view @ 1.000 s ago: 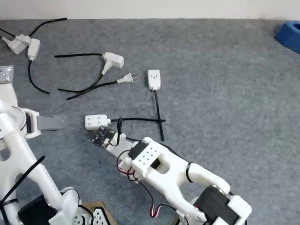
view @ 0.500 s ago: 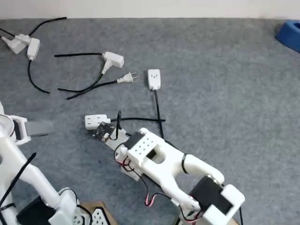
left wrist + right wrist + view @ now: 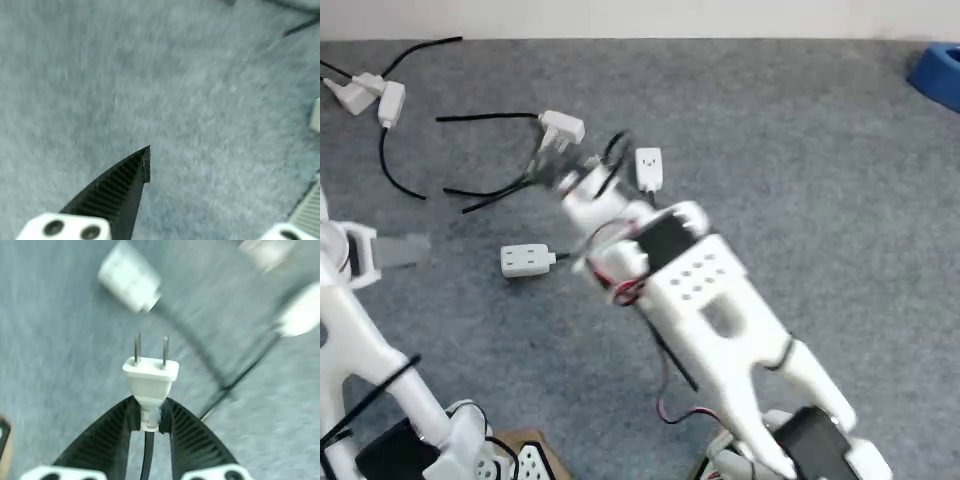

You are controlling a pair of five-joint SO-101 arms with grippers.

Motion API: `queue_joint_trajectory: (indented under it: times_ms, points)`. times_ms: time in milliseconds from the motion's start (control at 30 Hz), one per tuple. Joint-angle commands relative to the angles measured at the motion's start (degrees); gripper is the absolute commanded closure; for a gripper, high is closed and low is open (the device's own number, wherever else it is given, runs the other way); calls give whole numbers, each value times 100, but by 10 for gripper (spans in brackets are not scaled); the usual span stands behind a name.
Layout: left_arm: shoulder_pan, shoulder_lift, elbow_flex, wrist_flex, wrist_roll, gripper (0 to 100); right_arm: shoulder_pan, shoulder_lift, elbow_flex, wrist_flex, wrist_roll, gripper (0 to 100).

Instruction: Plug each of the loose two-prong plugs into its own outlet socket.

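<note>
My right gripper (image 3: pixel 150 412) is shut on a white two-prong plug (image 3: pixel 150 377), its prongs pointing away from the wrist and its black cord running back between the fingers. In the high view this gripper (image 3: pixel 575 182) is stretched toward the back middle of the grey carpet, beside a white outlet socket (image 3: pixel 647 168) and an angled white plug (image 3: pixel 563 128). A blurred white cord end (image 3: pixel 129 276) lies just beyond the prongs. A white outlet block (image 3: pixel 525 260) lies nearer the front. My left gripper (image 3: pixel 412 250) hangs open at the left edge, over bare carpet (image 3: pixel 210 100).
Two more white plug ends (image 3: pixel 368 95) with black cords lie at the back left. Loose black cords (image 3: pixel 485 190) cross the carpet left of the right gripper. A blue object (image 3: pixel 938 75) sits at the back right corner.
The right arm has swung from beside the outlet block at the front up toward the back middle, carrying the plug and its cord. The left arm has barely shifted.
</note>
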Motion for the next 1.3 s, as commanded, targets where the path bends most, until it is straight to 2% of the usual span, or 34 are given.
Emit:
queue_joint_trajectory:
  times_ms: [0, 167, 300, 400, 567, 667, 1133, 1267]
  points:
    - [954, -57, -637, -9, 747, 541, 101, -523, -646, 242, -352, 991]
    - [2158, -66, -1323, 299, 2101, 542, 136, -866, -716, 242, -721, 991]
    - [3275, -66, -1569, 246, 2453, 543, 136, -1279, 31, -418, -686, 991]
    - [3741, -57, -1824, 290, 2567, 543, 207, -1604, 954, -1200, -686, 991]
    - [3978, -22, -1930, 404, 2532, 543, 532, -2176, 2835, -3134, -668, 991]
    - [3996, -48, -1956, 413, 2338, 543, 505, -2334, 3310, -3495, -484, 991]
    - [4734, -13, -1103, 651, 2171, 543, 409, -2369, 3310, -3503, -598, 991]
    - [4585, -13, -567, 167, 2154, 543, 400, -2396, 3143, -3248, -668, 991]
